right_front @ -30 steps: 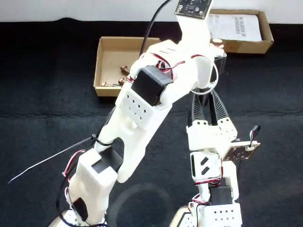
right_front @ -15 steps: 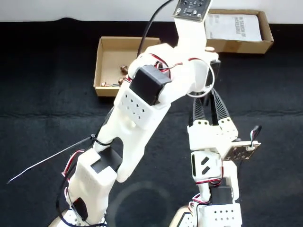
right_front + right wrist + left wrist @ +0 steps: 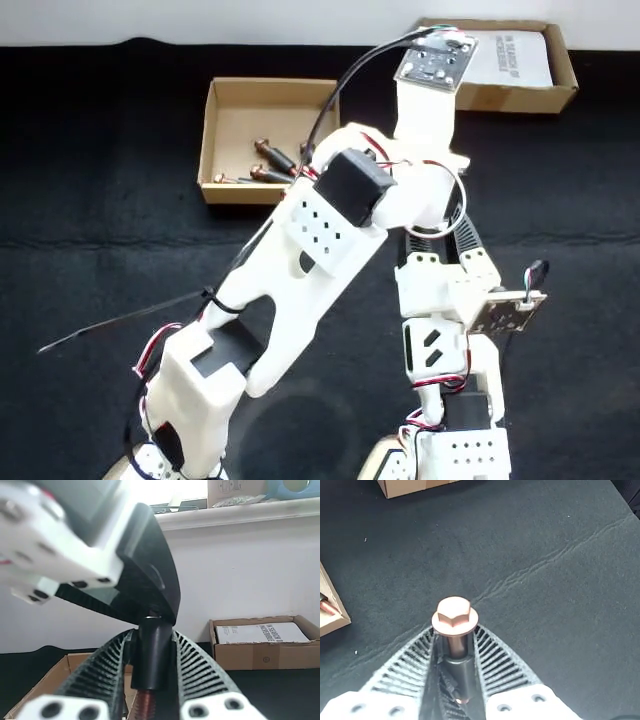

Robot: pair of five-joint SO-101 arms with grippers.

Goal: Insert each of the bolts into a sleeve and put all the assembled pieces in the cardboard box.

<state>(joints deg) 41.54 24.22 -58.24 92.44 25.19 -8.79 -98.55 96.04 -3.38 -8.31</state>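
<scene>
Black cloth (image 3: 90,230) covers the table, and a white wall (image 3: 200,20) runs along its far edge at 12 o'clock. At about 11 o'clock sits the open cardboard box (image 3: 240,115). Several copper-headed pieces (image 3: 275,162) lie close together toward the box's 6 o'clock side. A second box (image 3: 560,95) holding a printed sheet (image 3: 500,55) stands at 1 o'clock, well apart from the first.

The left arm (image 3: 300,250) stretches from 7 o'clock across the table toward 1 o'clock. The right arm (image 3: 445,340) stands at 5 o'clock and points toward 12. They meet a little toward 2 o'clock from the middle, above bare cloth between the two boxes.

The left gripper (image 3: 455,632) is clenched on the bolt (image 3: 455,616). Its ribbed fingers (image 3: 500,662) press in from both sides just beneath the copper hex head, which stands upright above the fingertips. Below the head the shank runs down into the dark sleeve (image 3: 150,652). The right gripper (image 3: 152,634) grasps that sleeve around its middle and holds it upright. The threaded copper end (image 3: 144,705) of the bolt sticks out underneath. In the right wrist view the left gripper's black jaw lies over the top of the sleeve. Bolt and sleeve are held together off the cloth, near the cardboard box but outside it.
</scene>
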